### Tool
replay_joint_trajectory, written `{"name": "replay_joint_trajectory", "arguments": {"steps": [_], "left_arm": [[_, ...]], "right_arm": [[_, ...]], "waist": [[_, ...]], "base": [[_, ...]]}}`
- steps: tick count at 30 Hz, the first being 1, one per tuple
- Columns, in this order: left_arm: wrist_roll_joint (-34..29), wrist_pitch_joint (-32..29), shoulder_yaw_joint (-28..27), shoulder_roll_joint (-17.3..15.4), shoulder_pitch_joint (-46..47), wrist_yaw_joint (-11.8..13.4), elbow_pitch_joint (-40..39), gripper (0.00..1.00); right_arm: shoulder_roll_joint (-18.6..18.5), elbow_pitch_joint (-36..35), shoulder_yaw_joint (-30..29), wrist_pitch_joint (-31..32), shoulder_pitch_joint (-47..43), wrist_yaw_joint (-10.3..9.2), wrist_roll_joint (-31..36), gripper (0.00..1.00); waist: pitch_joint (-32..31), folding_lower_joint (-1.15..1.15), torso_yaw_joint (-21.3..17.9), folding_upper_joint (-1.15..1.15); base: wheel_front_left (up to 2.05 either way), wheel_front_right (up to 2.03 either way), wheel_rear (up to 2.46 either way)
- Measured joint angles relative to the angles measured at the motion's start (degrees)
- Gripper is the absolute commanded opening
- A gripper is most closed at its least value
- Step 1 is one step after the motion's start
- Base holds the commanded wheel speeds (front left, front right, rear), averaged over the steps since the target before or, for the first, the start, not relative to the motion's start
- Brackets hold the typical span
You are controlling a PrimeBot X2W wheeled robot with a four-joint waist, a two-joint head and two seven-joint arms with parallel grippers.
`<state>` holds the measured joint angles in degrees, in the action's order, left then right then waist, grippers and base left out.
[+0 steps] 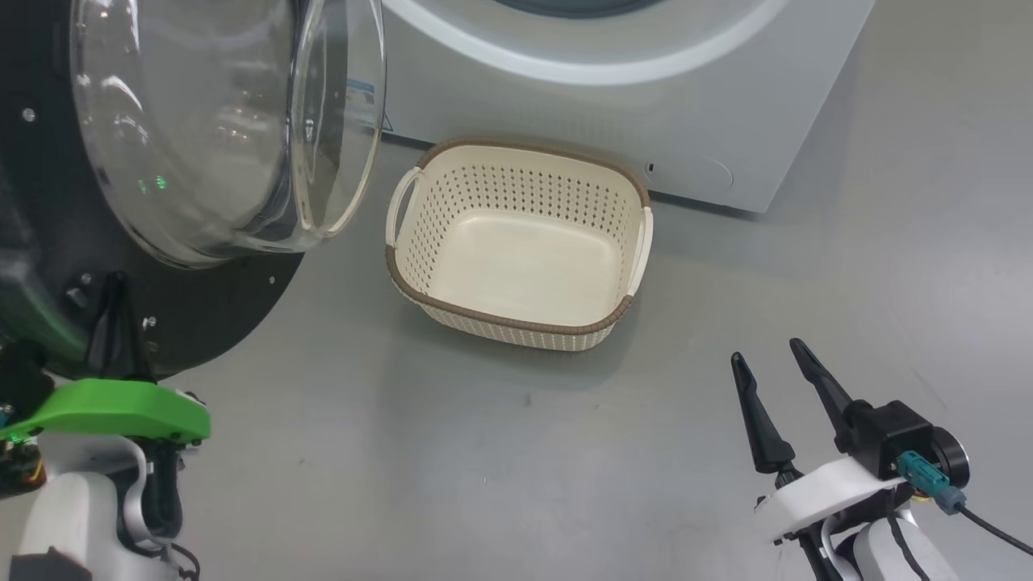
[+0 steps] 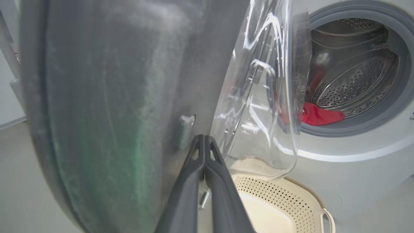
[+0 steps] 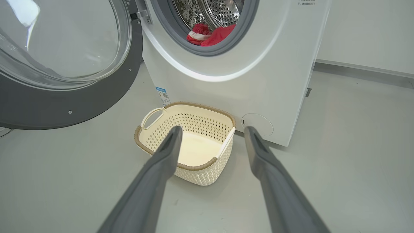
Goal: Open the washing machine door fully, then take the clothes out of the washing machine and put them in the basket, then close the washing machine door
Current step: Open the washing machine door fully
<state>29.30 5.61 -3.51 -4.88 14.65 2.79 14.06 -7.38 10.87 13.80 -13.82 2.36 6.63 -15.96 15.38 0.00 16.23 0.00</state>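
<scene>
door (image 1: 48, 202): stands out to the robot's left, looks partly open | left gripper (image 2: 204, 139): fingers pressed together, tips at its dark inner face | right gripper (image 3: 213, 129): spread, empty, likely nearer arm | clothes (image 3: 220, 34): in washing machine (image 3: 258, 81) drum, ahead and above it | basket (image 3: 190, 108): floor, directly below mouth

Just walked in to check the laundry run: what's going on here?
The robot's left gripper, fingers shut, has its tips at the black inner rim of the washing machine door, which stands swung open. The right gripper hangs open above the floor, pointing toward the empty basket in front of the washing machine. The red clothes lie inside the drum.
</scene>
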Motion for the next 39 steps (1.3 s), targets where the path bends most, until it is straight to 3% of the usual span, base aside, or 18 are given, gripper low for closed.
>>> {"name": "replay_joint_trajectory", "arguments": {"steps": [13,31,39], "left_arm": [[4.2,0.6,-5.7,-1.6,4.8,0.5,1.7,0.00],[6.5,1.0,-11.4,-8.5,11.3,0.4,9.2,0.00],[7.0,1.6,-12.7,-10.1,14.0,-0.4,12.5,0.00]], "right_arm": [[-1.6,-0.7,0.3,1.4,2.8,0.04,1.3,1.00],[-3.2,-2.7,1.0,3.5,6.1,0.34,2.5,1.00],[-3.5,-3.3,0.9,4.0,6.6,0.31,2.9,1.00]], "waist": [[6.0,0.00,0.2,0.00],[12.4,0.00,0.7,0.00],[14.4,0.00,0.5,0.00]], "base": [[0.00,0.00,0.00],[0.00,0.00,0.00],[0.00,0.00,0.00]]}}
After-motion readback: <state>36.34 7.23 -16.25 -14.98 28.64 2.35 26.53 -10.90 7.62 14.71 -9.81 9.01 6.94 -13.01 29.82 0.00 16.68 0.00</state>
